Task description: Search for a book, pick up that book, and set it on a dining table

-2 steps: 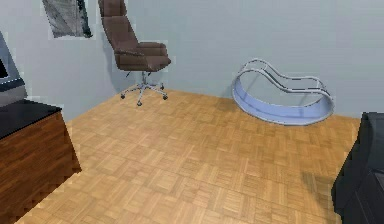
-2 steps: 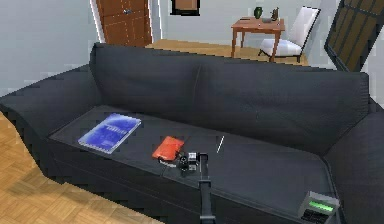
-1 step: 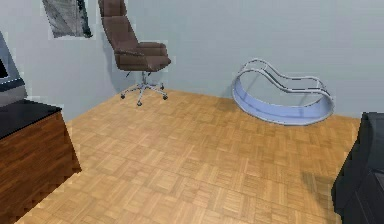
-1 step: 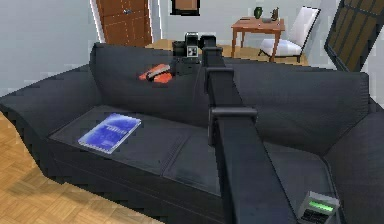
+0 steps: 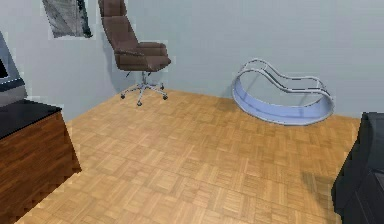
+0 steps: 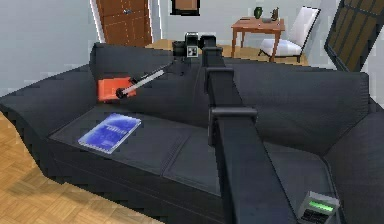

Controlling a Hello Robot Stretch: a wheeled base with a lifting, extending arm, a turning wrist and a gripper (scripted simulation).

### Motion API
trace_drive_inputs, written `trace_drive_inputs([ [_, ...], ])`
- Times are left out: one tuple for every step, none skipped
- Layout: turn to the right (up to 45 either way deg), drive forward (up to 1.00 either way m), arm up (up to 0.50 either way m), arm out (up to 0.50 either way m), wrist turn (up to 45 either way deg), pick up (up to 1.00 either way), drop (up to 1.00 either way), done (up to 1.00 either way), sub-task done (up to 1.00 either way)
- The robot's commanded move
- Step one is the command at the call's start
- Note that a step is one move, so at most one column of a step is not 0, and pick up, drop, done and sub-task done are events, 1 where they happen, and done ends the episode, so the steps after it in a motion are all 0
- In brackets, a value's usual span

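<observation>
Seemingly a book, a flat blue rectangle (image 6: pixel 110 133) lies on the dark sofa (image 6: pixel 300 100). Whether the hand (image 6: pixel 129 89) by a red block (image 6: pixel 107 91) holds anything is unclear.

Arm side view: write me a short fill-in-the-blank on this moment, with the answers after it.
1. The blue book lies flat on the seat of a dark ___.
2. The flat thing at the far end of the gripper is ___ in colour.
3. Beyond the backrest, a white chair stands beside a wooden ___.
Missing words: sofa; red; table.
</observation>
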Motion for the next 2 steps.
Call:
trace_drive_inputs([
  [0.0, 0.0, 0.0, 0.0, -45.0, 0.0, 0.0, 0.0, 0.0],
  [0.0, 0.0, 0.0, 0.0, -12.0, 0.0, 0.0, 0.0, 0.0],
])
